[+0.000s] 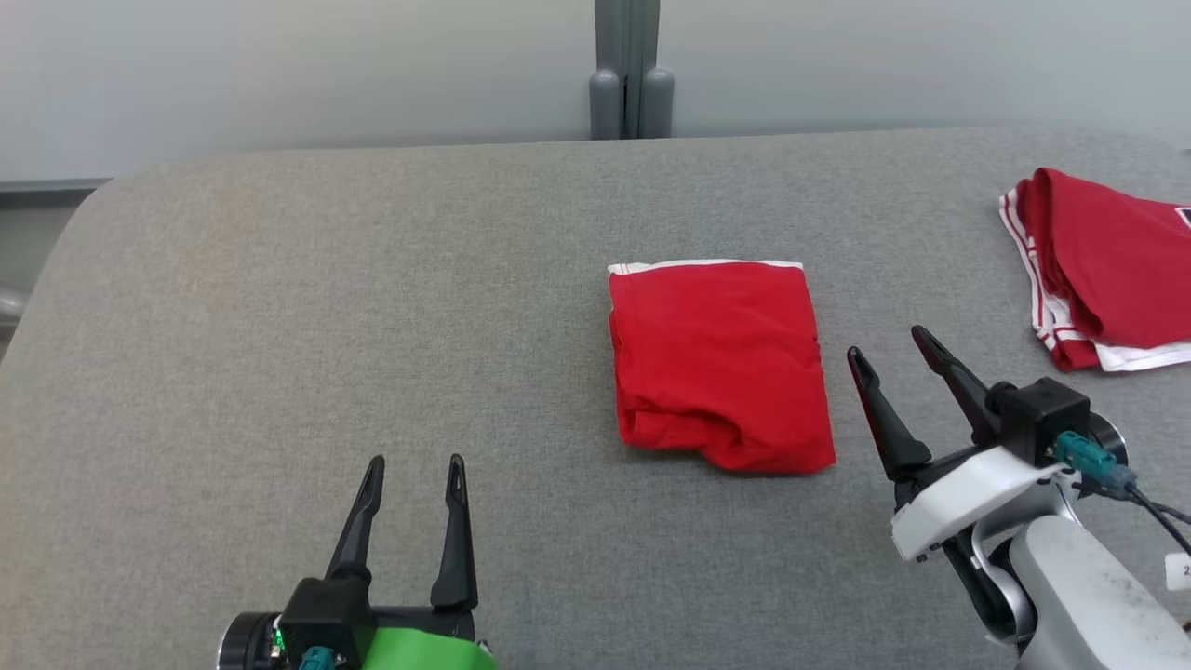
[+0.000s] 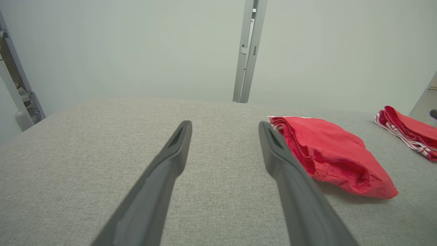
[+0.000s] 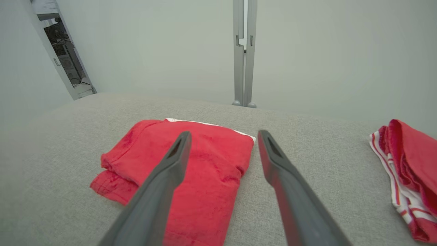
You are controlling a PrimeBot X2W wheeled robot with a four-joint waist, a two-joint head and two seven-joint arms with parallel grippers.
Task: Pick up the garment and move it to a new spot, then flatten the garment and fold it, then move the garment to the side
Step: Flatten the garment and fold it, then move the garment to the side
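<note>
folded red garment (image 1: 718, 365) lies mid-table (image 1: 372, 279), bare grey cloth to its left; second red garment (image 1: 1103, 265) near the right edge; left gripper (image 1: 414, 462) and right gripper (image 1: 889, 341) both spread, empty.

Long dark tapered jaws; left wrist (image 1: 423, 649) green-banded — right wrist (image 1: 968, 491) white, teal connector (image 1: 1082, 455), black cable (image 1: 1161, 515).

Bright, even, diffuse light from above, thin soft shadow along the near edge of the red garment (image 1: 716, 363), grey table (image 1: 279, 326) matte, head view sharp, wrist views wide-angle, bowed at edges, fingers (image 2: 290, 191) near lens soft.
</note>
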